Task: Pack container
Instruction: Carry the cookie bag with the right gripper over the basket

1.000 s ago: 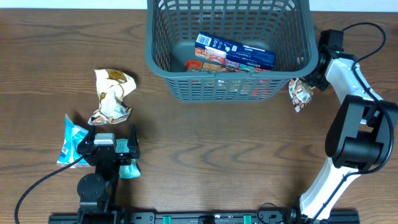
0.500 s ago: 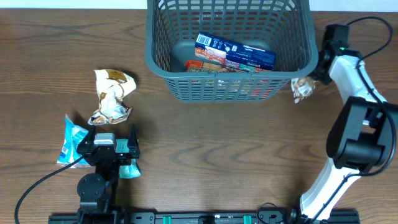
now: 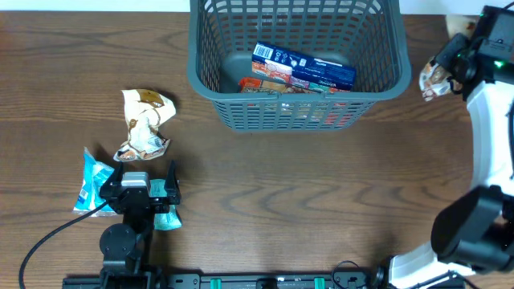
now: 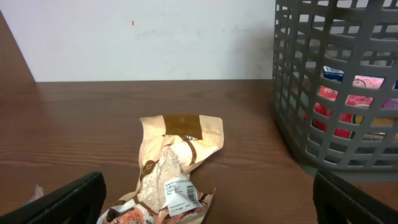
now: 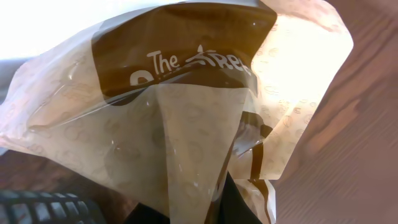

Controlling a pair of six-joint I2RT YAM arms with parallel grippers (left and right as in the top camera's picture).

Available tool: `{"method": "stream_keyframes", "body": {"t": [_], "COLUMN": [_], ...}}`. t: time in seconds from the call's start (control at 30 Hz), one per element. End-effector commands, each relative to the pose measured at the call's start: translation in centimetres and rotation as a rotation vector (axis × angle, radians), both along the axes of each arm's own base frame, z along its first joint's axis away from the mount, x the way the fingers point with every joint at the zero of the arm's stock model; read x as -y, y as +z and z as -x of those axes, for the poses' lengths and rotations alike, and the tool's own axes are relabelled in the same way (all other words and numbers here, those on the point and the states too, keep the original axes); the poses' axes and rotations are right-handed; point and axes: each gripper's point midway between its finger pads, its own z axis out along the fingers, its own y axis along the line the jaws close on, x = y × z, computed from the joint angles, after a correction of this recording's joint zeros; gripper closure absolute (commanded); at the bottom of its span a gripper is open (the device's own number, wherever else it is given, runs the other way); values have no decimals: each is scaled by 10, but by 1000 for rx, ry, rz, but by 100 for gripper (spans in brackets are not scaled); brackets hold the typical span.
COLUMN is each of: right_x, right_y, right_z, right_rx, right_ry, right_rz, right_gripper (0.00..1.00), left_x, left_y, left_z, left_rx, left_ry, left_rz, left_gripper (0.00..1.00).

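Note:
The grey-blue slotted container point(image 3: 385, 90) stands at the back middle of the table and holds a blue box point(image 3: 305, 68) and red packets. My right gripper point(image 3: 446, 74) is shut on a beige and brown snack packet point(image 3: 434, 79), held in the air just right of the container's rim. The packet fills the right wrist view point(image 5: 186, 112). My left gripper point(image 3: 140, 193) is open and empty at the front left. A crumpled beige snack packet point(image 3: 144, 124) lies ahead of it, seen in the left wrist view point(image 4: 177, 162). The container's wall also shows in the left wrist view point(image 4: 336, 93).
A light blue packet point(image 3: 92, 181) lies on the table beside the left gripper, partly under it. The wooden table point(image 3: 305, 193) spans the view.
My right gripper has lifted the beige packet from the table by the container's right front corner and moved it up and to the right. The left arm has not moved.

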Motion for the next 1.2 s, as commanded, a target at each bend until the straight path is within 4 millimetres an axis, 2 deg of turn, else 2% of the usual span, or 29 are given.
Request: {"method": "stream_keyframes", "body": {"t": [0.0, 0.27, 0.43, 0.53, 0.73, 0.87, 0.97, 1.17], "right_x": [10, 9, -5, -37, -130, -190, -224, -264], "right_y": [45, 123, 172, 195, 223, 224, 222, 212], "right_z": [12, 35, 40, 29, 15, 15, 16, 15], "right_rx": [43, 167, 246, 266, 325, 349, 357, 359], "right_ry": [10, 16, 66, 261, 694, 950, 1071, 1229], "right_rz": [134, 296, 383, 480, 684, 836, 941, 1082], "right_gripper": [99, 99, 99, 99, 99, 99, 99, 99], "left_x": [-1, -1, -1, -1, -1, -1, -1, -1], "left_y": [-17, -17, -17, -17, -17, -17, -17, -17], "left_z": [0, 0, 0, 0, 0, 0, 0, 0], "left_rx": [-42, -43, -43, -43, -43, -43, -43, -43], "left_ry": [7, 7, 7, 6, 7, 7, 7, 7], "left_rz": [-16, -16, -16, -16, -16, -16, -16, -16], "left_gripper": [1, 1, 1, 1, 1, 1, 1, 1]}}
